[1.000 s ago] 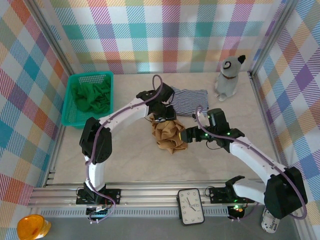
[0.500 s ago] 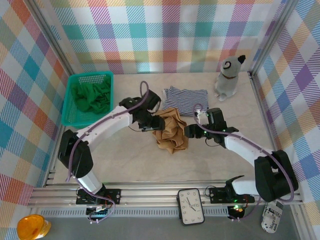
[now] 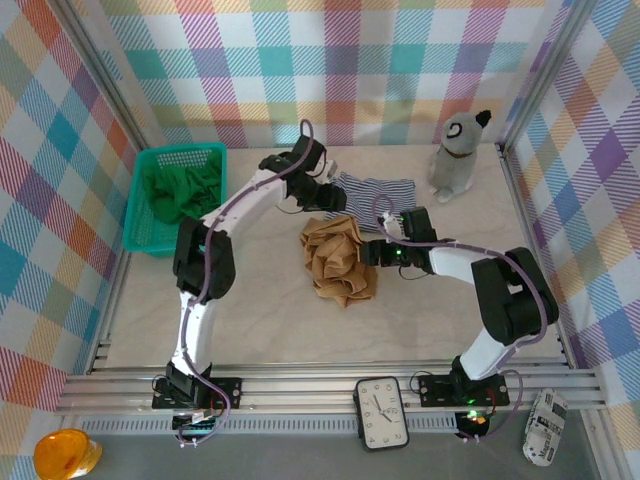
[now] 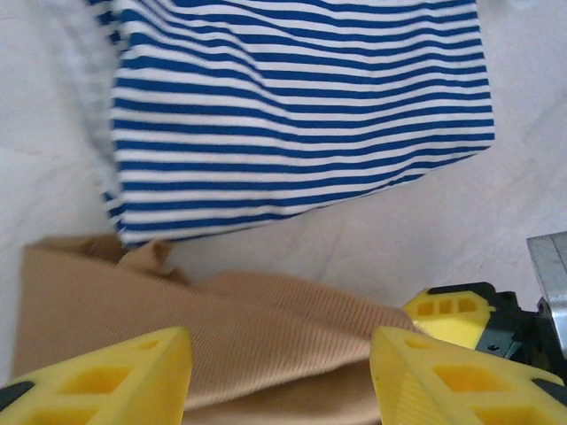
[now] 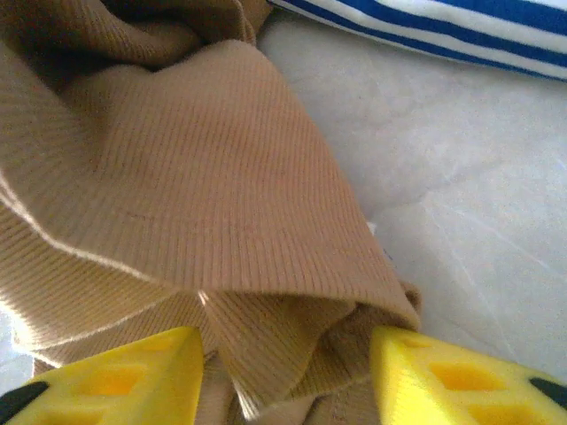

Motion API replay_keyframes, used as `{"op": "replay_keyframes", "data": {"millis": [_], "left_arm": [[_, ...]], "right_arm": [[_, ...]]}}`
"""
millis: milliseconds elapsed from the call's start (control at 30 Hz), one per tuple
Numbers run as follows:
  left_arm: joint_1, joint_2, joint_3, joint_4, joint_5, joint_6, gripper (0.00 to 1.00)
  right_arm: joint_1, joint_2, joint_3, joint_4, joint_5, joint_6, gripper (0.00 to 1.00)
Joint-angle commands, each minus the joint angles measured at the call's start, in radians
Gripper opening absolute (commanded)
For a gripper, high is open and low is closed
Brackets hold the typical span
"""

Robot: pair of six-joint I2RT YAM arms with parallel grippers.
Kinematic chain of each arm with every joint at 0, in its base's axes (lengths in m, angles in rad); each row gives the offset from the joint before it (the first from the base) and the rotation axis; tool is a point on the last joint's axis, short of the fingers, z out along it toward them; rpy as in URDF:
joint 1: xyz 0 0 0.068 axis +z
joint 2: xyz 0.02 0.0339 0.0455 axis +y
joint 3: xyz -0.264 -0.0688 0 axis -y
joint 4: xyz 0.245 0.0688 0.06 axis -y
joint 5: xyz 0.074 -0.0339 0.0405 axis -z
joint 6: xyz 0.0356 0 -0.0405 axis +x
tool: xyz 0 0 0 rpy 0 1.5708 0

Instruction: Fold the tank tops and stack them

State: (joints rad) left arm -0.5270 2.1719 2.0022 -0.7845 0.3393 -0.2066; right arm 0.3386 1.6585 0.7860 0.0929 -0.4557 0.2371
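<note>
1. On the left gripper [image 4: 279, 359], yellow fingers [image 4: 115, 376] spread wide, pinching nothing, hanging just over the far edge of the tan-brown tank top [image 4: 177, 301].
2. On the right gripper [image 5: 288, 359], fingers likewise spread, set either side of a raised fold of that same ribbed cloth (cannot tell whether the pads touch it).
3. Seen from above, the left gripper at the near left corner of the striped tank top [image 3: 385, 190], and the right gripper at the right edge of the tan-brown heap. Both arms reaching in toward mid-table from opposite sides.
4. Tan-brown tank top crumpled in a loose heap at the middle of the table [image 3: 250, 310], just beside the striped one on its near side.
5. Striped tank top, navy and white, lying fairly flat toward the back of the table.
6. Green tank top [image 3: 185, 192] bunched inside the teal basket [image 3: 180, 152] at the back left, well apart from the other two.
7. Farther out, a grey-and-white toy dog [image 3: 458, 155] upright in the back right corner and a clock [image 3: 381, 412] on the rail between the arm bases.
</note>
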Motion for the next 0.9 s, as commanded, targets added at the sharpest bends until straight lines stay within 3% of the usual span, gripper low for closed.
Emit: {"op": "replay_keyframes", "data": {"millis": [0, 267, 467, 600, 767, 867], "left_arm": [[-0.024, 0.029, 0.066, -0.061, 0.116, 0.111, 0.55], [-0.024, 0.071, 0.088, -0.076, 0.274, 0.19, 0.55], [-0.037, 0.123, 0.115, -0.148, 0.286, 0.218, 0.51], [-0.039, 0.169, 0.171, -0.202, 0.234, 0.224, 0.47], [-0.045, 0.21, 0.238, -0.232, 0.273, 0.232, 0.35], [-0.05, 0.226, 0.267, -0.255, 0.291, 0.239, 0.17]], "right_arm": [[-0.006, 0.012, 0.019, 0.07, -0.045, 0.007, 0.44], [-0.011, 0.018, 0.013, 0.086, -0.043, 0.002, 0.17], [-0.014, 0.012, 0.018, 0.068, -0.042, -0.012, 0.12], [-0.013, -0.002, 0.018, 0.054, -0.045, -0.021, 0.11], [-0.013, -0.021, 0.013, 0.031, -0.038, -0.033, 0.1], [-0.013, -0.032, 0.015, 0.02, -0.033, -0.04, 0.1]]}}
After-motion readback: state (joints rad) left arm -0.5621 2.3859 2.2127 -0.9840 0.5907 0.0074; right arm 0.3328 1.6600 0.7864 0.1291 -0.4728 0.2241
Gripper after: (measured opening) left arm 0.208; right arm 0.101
